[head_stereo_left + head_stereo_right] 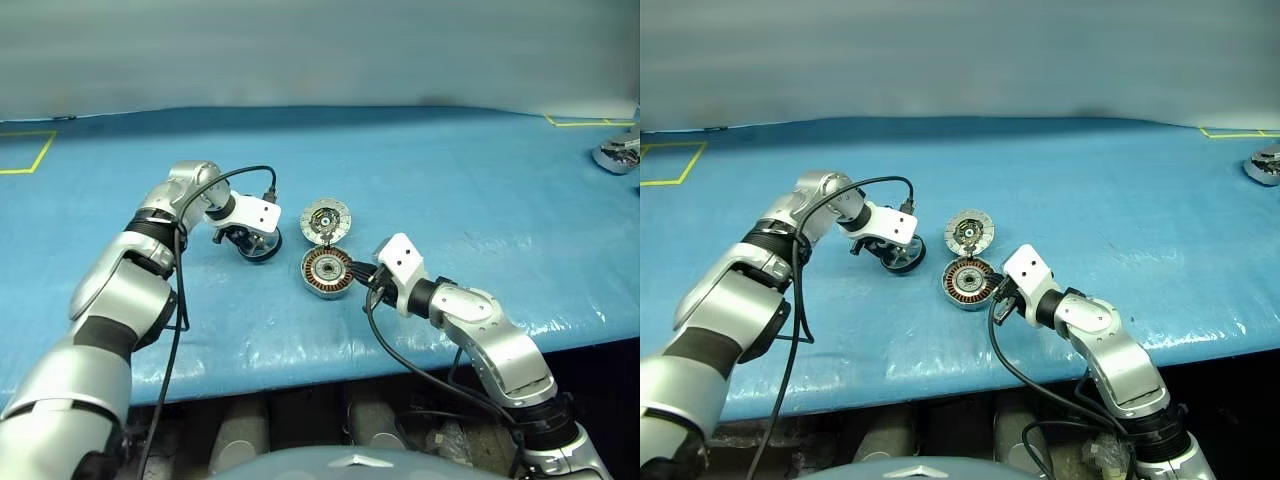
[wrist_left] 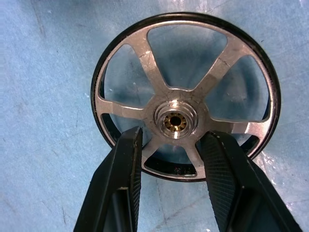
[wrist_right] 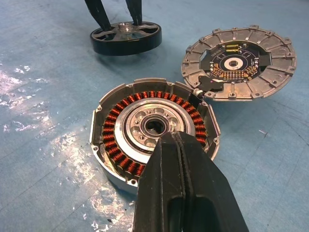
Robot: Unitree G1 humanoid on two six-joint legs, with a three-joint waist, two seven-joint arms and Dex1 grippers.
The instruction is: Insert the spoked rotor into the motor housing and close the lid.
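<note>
Nothing is assembled yet; the three parts are lying apart on the blue table cover (image 1: 450, 180).

The housing (image 1: 327, 273) is sitting open, its copper windings showing, with no wheel inside. The lid (image 1: 327, 221) is lying just behind it, edge almost touching the housing rim, its inner side facing up. The spoked wheel (image 1: 259, 244) is resting flat on the cover to the left of the housing, a short way off.

The left gripper (image 2: 174, 145) is pointing steeply down over the wheel, its two fingers (image 2: 123, 179) part-open and straddling the silver hub, tips dipping between the spokes. I cannot tell whether they are gripping yet; the wheel looks to be resting on the cover.

The right gripper (image 3: 179, 145) is pressed fully together, holding nothing, its tip lying at the near rim of the housing, probably steadying it.

Remaining: grip the wheel, carry it over, seat it in the housing, then fit the lid.
</note>
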